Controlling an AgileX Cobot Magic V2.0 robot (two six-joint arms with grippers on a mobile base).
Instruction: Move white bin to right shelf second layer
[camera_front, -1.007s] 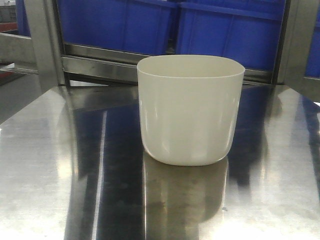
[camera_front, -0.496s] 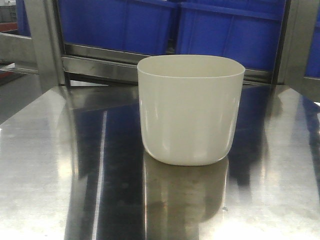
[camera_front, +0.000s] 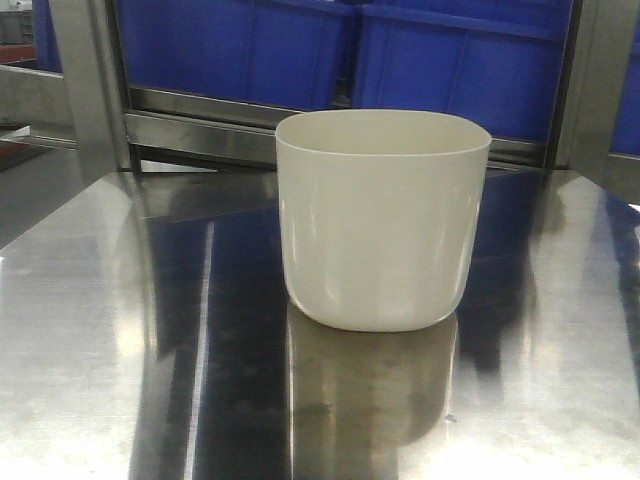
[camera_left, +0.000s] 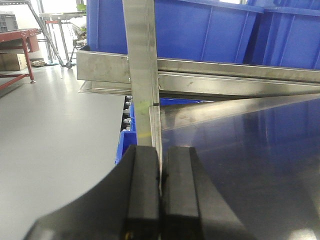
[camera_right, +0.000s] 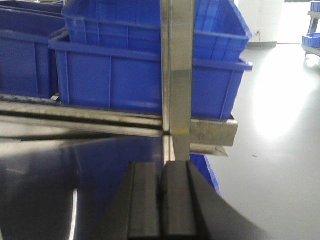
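The white bin (camera_front: 380, 215) stands upright on the shiny steel tabletop (camera_front: 100, 350) in the front view, a little right of centre, with nothing touching it. Neither gripper shows in that view. My left gripper (camera_left: 161, 165) is shut with nothing held, low over the table's left edge and facing a steel rack post (camera_left: 142, 70). My right gripper (camera_right: 161, 172) is also shut and holds nothing, near the table's right edge before another steel post (camera_right: 177, 70). The right shelf second layer is out of view.
Large blue crates (camera_front: 330, 50) sit on a steel rack level (camera_front: 200, 125) behind the table; they also show as blue crates (camera_left: 210, 30) and blue crates (camera_right: 140, 65) in the wrist views. Grey floor (camera_left: 55, 130) lies left of the table, and bright floor (camera_right: 270, 130) to its right.
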